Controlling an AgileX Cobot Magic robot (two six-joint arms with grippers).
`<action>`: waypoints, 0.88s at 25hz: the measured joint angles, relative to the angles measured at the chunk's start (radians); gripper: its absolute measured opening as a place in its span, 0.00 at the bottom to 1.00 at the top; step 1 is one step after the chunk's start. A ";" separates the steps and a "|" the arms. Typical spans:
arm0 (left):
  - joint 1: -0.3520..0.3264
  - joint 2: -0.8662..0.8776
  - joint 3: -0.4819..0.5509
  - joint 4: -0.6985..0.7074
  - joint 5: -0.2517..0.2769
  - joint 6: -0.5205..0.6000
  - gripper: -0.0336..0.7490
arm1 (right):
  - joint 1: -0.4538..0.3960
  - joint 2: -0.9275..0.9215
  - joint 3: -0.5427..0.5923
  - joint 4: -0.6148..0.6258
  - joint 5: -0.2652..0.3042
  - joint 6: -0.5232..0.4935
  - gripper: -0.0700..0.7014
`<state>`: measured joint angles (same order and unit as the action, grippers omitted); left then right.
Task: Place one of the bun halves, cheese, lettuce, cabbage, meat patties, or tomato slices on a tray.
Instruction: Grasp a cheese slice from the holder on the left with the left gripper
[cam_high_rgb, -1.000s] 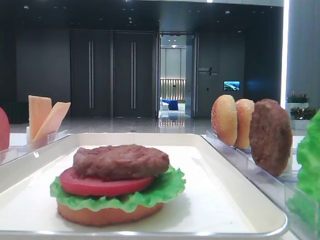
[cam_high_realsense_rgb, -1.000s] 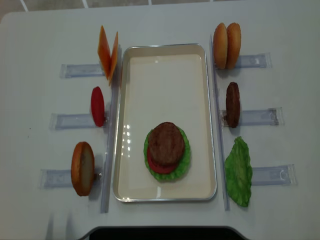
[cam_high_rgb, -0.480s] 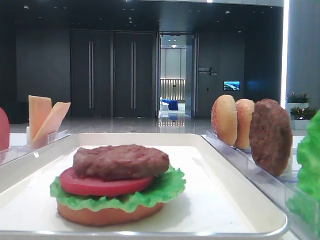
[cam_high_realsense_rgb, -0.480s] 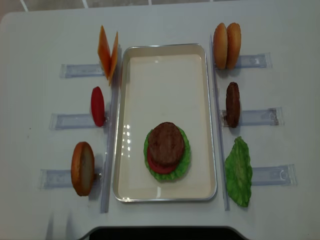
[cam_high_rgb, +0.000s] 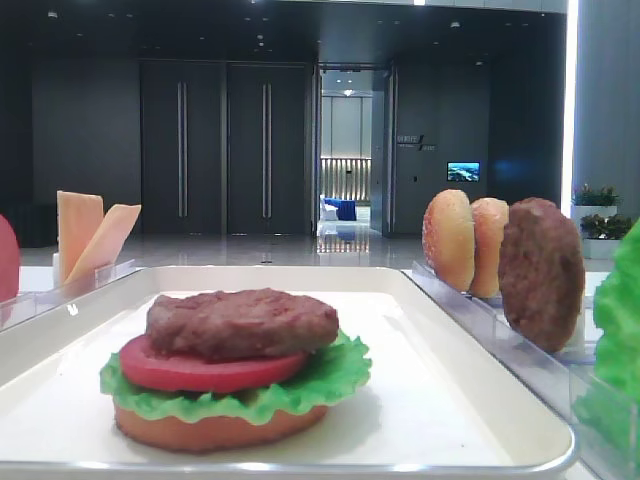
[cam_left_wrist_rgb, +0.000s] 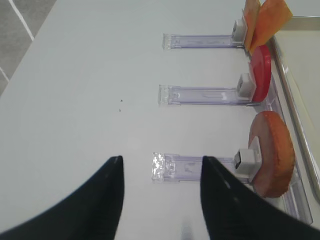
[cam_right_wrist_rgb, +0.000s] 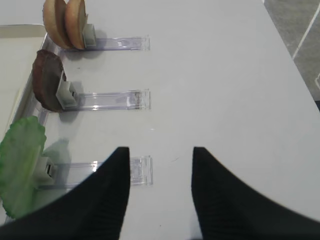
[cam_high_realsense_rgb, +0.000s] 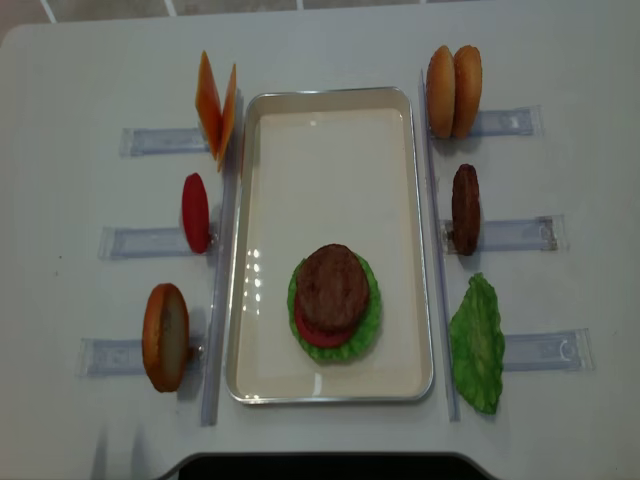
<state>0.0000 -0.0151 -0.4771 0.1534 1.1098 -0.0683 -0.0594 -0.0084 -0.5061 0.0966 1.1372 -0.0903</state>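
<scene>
while both pincers gape empty, patty (cam_high_realsense_rgb: 333, 287) atop tomato, lettuce, bun on tray (cam_high_realsense_rgb: 330, 150)

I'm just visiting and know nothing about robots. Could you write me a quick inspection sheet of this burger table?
Surface: white table, bare around the racks.
Job's things: white tray holds a stack: flat bun, lettuce, tomato slice, meat patty on top.
Spares upright in clear racks: cheese, tomato and bun on the left; two buns, patty and lettuce leaf on the right.
Clutter: nothing seen.
Grippers: left gripper and right gripper open, empty, above the table.
Cables: nothing seen.
Surroundings: dark hall with doors.
</scene>
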 joint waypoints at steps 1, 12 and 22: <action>0.000 0.000 0.000 0.000 0.000 0.002 0.53 | 0.000 0.000 0.000 0.000 0.000 0.000 0.46; 0.000 0.104 -0.084 0.001 0.010 0.003 0.53 | 0.000 0.000 0.000 0.000 0.000 0.001 0.46; 0.000 0.442 -0.252 0.000 0.010 -0.057 0.53 | 0.000 0.000 0.000 0.000 0.000 0.001 0.46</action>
<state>0.0000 0.4267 -0.7290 0.1535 1.1197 -0.1250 -0.0594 -0.0084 -0.5061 0.0966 1.1372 -0.0895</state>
